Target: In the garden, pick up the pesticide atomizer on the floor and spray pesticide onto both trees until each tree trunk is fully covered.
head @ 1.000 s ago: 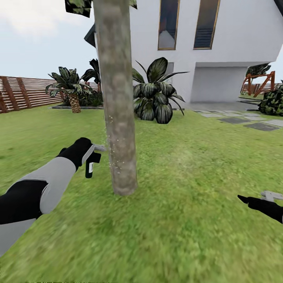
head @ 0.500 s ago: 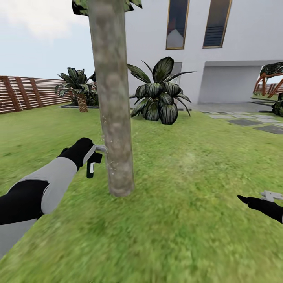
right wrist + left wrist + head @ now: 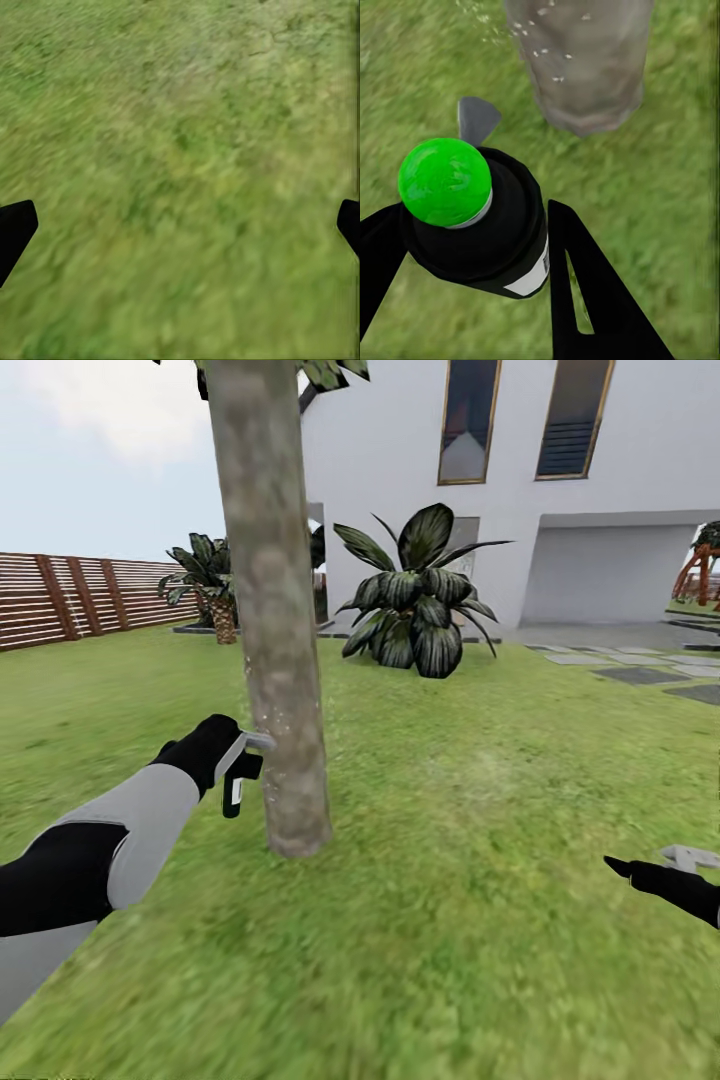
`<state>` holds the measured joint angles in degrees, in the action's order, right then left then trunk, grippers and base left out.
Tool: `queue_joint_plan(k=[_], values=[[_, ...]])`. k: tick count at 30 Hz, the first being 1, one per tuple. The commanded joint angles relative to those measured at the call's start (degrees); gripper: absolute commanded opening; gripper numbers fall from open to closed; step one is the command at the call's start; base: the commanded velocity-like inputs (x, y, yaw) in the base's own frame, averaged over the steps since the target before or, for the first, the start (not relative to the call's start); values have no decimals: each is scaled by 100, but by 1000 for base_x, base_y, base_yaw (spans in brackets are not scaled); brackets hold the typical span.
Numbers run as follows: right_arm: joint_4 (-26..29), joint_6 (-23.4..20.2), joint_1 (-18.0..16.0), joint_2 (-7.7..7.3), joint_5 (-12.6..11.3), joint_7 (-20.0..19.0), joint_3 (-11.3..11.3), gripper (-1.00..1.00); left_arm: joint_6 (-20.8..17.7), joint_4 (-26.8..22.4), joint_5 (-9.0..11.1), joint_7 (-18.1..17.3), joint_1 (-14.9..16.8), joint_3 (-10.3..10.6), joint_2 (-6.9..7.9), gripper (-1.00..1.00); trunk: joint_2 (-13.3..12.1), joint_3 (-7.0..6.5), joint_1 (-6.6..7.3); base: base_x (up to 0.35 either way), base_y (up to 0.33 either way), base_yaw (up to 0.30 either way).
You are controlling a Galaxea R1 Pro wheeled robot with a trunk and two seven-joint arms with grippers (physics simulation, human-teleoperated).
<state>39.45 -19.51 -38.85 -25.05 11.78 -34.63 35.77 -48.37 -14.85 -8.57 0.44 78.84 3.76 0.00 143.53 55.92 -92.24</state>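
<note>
Because the trunk [image 3: 272, 660] must be coated, the atomizer [image 3: 472, 214] sits clamped between the left gripper's [image 3: 240, 765] fingers, its grey nozzle well short of the bark low down, droplets speckling it there. From that grip the left arm reaches forward, roughly level. Well apart, the right gripper [image 3: 640, 872] hangs spread and empty over the lawn [image 3: 480, 920].

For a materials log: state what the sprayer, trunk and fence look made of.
Sprayer: glossy black plastic, apparently, with a shiny green cap; grey nozzle's material unclear.
Trunk: rough, matte, mottled grey-brown bark.
Fence: brown horizontal slats, seemingly wood.
</note>
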Motion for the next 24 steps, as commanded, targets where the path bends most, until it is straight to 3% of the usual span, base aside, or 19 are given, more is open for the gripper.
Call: queue_joint_plan(k=[1, 6, 13, 24], values=[[0, 0, 0, 0, 0, 0, 0, 100, 1, 3, -6, 0, -3, 2, 0, -100, 0, 0, 0, 0, -319, 97], [1, 0, 0, 1, 0, 0, 2, 100, 99, 0, -21, 0, -456, -1, 8, -100, 0, 0, 0, 0, -199, 215], [0, 0, -1, 0, 0, -6, 7, 100, 317, 0, -13, 7, -985, -16, 38, -100, 0, 0, 0, 24, -44, 41], [-1, 0, 0, 0, 0, 3, 6, 100, 460, 0, 5, 9, -1072, -16, 25, -100, 0, 0, 0, 199, -251, 237]])
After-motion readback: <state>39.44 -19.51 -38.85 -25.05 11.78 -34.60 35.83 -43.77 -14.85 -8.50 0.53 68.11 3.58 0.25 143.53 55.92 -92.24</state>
